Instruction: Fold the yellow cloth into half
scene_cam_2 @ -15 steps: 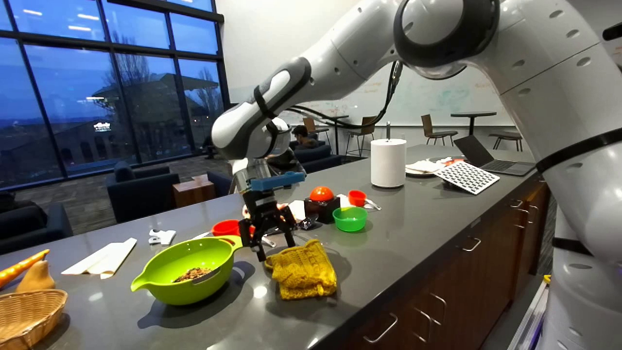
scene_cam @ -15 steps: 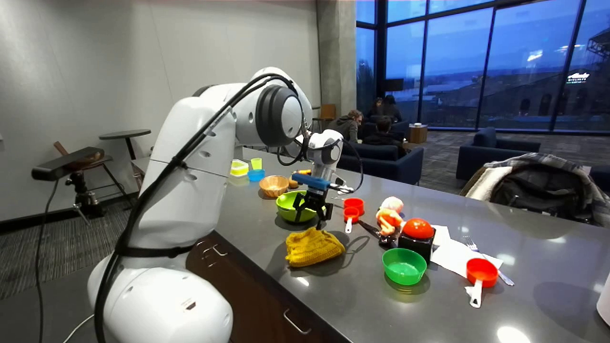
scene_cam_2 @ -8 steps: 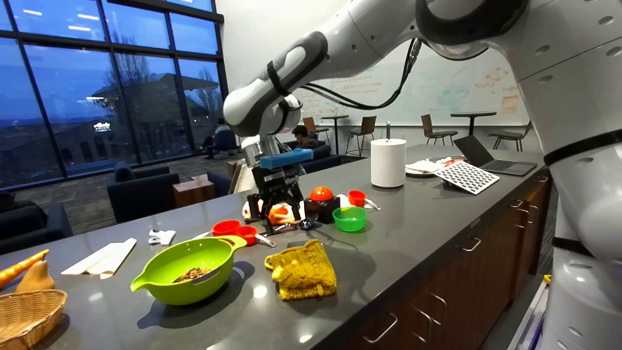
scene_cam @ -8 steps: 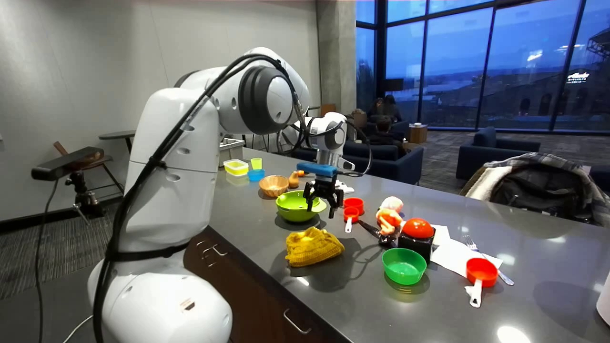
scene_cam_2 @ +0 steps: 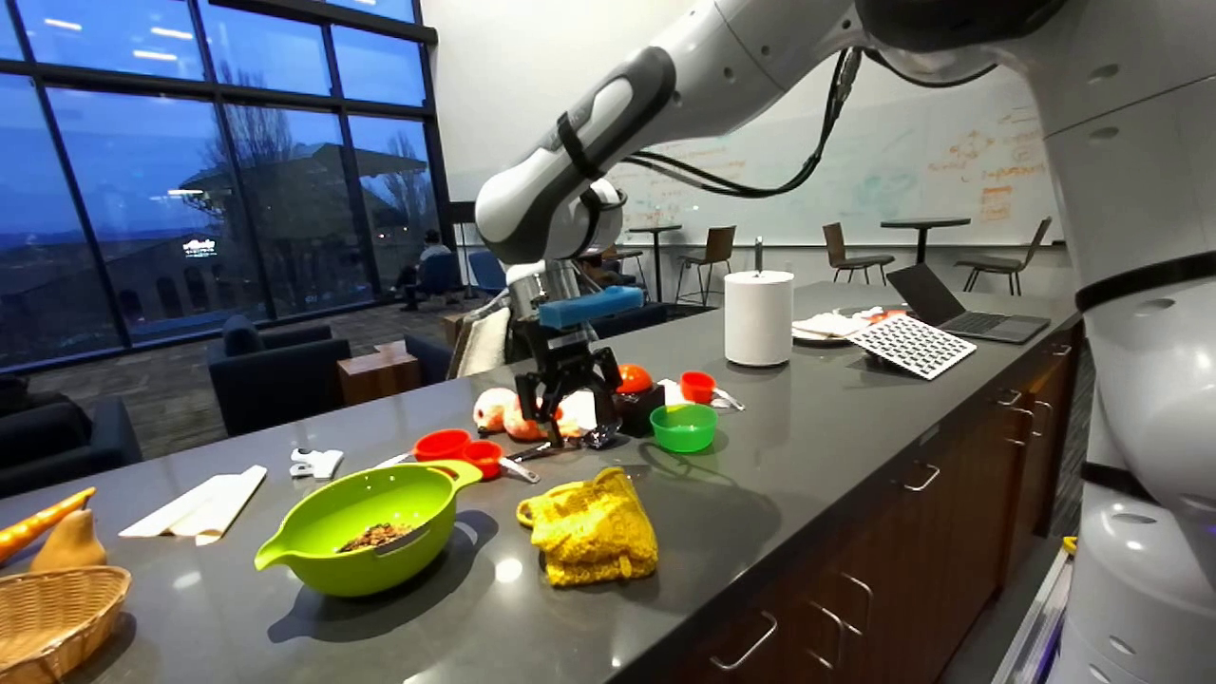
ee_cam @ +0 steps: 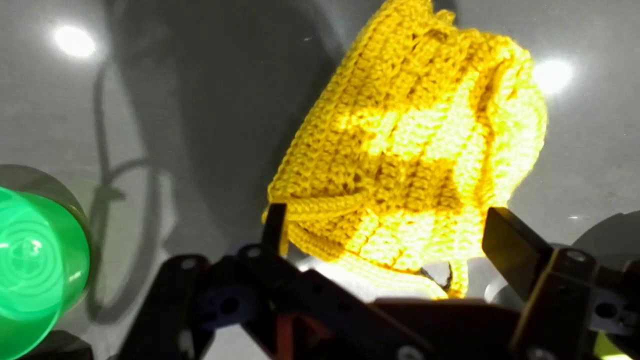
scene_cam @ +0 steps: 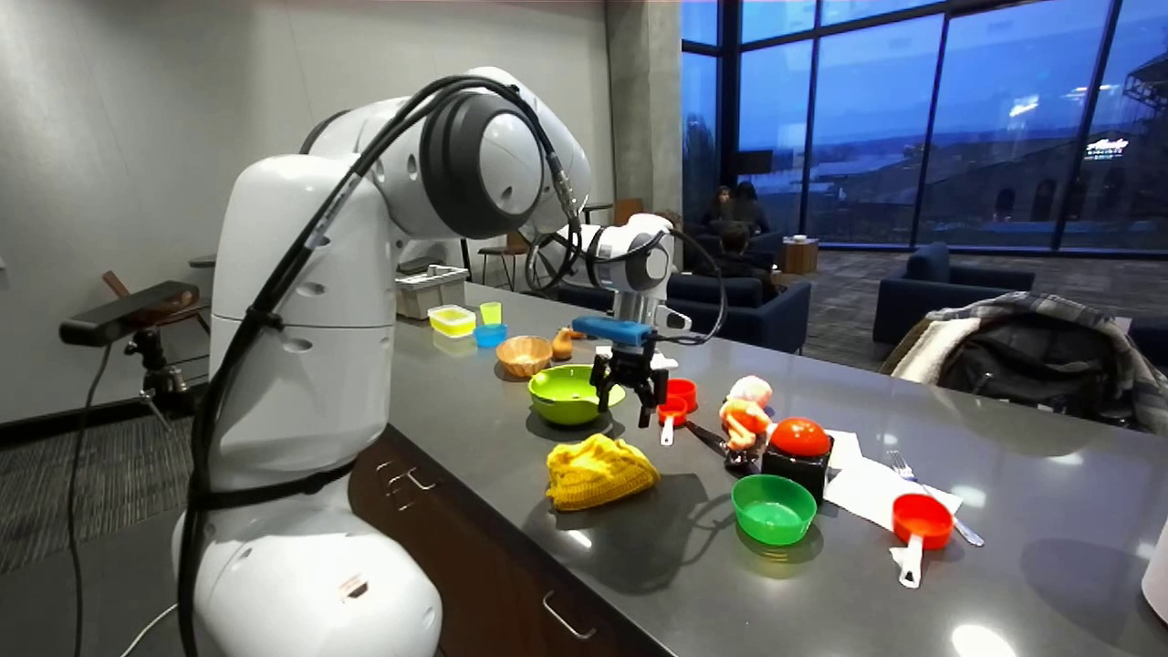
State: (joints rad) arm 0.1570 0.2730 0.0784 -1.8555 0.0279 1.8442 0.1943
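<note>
The yellow cloth (scene_cam: 598, 472) lies on the grey counter, bunched and doubled over, with its upper layer raised; it also shows in an exterior view (scene_cam_2: 594, 527). In the wrist view the cloth (ee_cam: 410, 125) fills the upper middle, with a loop and a lower layer edge towards the jaws. My gripper (scene_cam: 624, 411) is open and empty, held above the counter and apart from the cloth; it also shows in an exterior view (scene_cam_2: 584, 432). In the wrist view the fingertips (ee_cam: 385, 212) stand wide apart, overlapping the cloth's near edge in the picture.
A lime green bowl (scene_cam_2: 361, 560) with brown bits stands beside the cloth. A green bowl (scene_cam: 774, 511) stands on the cloth's other side. Red measuring cups (scene_cam: 673, 411), a doll (scene_cam: 745, 415) and a black box with a red dome (scene_cam: 800, 456) stand nearby. The counter edge runs close to the cloth.
My gripper has risen from low beside the cloth and moved away from the lime green bowl, towards the green bowl's side. It stays open. The cloth keeps its place and shape.
</note>
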